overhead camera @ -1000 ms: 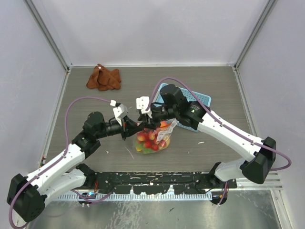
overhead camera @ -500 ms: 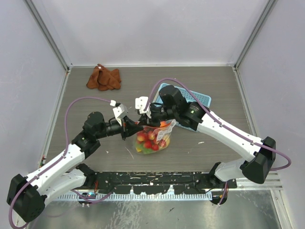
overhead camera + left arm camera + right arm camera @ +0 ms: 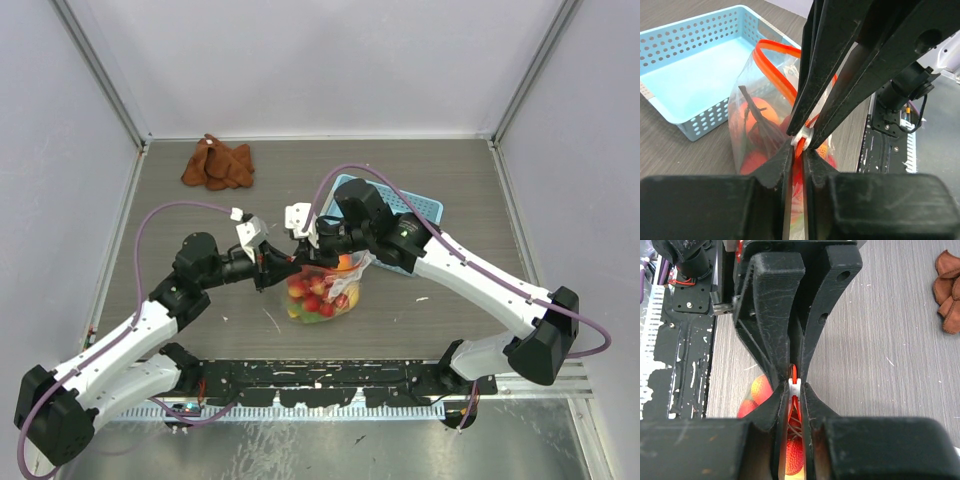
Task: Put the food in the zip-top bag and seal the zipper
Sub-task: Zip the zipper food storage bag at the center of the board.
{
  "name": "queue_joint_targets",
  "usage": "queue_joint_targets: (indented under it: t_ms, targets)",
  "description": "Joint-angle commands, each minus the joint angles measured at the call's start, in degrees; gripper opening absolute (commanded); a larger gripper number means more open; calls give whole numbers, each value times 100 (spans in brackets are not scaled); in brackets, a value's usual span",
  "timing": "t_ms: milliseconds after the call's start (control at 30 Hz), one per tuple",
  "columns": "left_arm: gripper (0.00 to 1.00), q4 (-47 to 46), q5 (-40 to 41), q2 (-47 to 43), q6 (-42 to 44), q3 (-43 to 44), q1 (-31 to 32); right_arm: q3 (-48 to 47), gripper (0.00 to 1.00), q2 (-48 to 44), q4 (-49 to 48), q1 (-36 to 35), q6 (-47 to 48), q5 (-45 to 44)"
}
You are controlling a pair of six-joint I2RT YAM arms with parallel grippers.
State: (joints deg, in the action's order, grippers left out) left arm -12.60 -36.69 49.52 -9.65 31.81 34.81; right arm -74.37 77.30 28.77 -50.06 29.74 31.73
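Well, the filling looks done: the food (image 3: 315, 298), red, yellow and orange pieces, sits inside the zip-top bag (image 3: 338, 295), and I see no loose fruit on the counter (image 3: 470, 180). By my judgement, what is left is the seal. In the left wrist view the zipper (image 3: 771, 64) arches as an orange-red loop toward the upper left of the frame, so the mouth gapes along that stretch and is not yet closed.

The bag stands just below the centre of the top view, clear and bulging, with its zip edge lifted. The white slider (image 3: 795, 386) sits right where the two sets of fingers meet.

The left gripper (image 3: 799, 150) is pinched almost fully together on the orange strip just beneath the slider. The right gripper (image 3: 795, 390) is likewise closed to a thin slit on the strip at the slider. I cannot tell which of the two actually bears on the slider itself.

Farther out, the light-blue basket (image 3: 695, 75) lies just beside the bag, toward the upper right in the top view, and a brown cloth (image 3: 217, 165) rests well apart at the upper left.
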Motion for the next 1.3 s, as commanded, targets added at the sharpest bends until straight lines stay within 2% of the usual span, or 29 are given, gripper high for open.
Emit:
queue_joint_targets:
  t_ms: [0, 33, 167, 400, 867, 967, 1133, 1167, 1267]
  targets:
    - [4, -401, -277, 99, 69, 378, 28, -259, 3, -97, -95, -8, -89, 175]
    - [0, -401, -314, 128, 73, 405, 42, -261, 3, -93, -87, -12, -91, 179]
    - [0, -426, -271, 90, 83, 387, 70, -248, 2, -81, 92, -12, 1, -31]
    - [0, -589, 449, -439, -37, 4, 70, -146, 1, -250, 511, 46, 177, -615]
    - [0, 77, 1496, -830, -104, -67, 70, 24, 1, -638, 1042, 327, 233, -1444]
    - [0, -57, 1585, -890, -225, -170, 70, 38, 1, -688, 1025, 342, 198, -1391]
    - [0, -69, 1236, -743, -139, -65, 70, -216, 1, -487, 1026, 343, 129, -904]
    - [5, 11, 1193, -708, -80, 22, 70, -263, 0, -446, 1025, 345, 133, -837]
    - [31, 241, 1112, -634, 101, 219, 70, -386, 0, -340, 1052, 344, 155, -770]
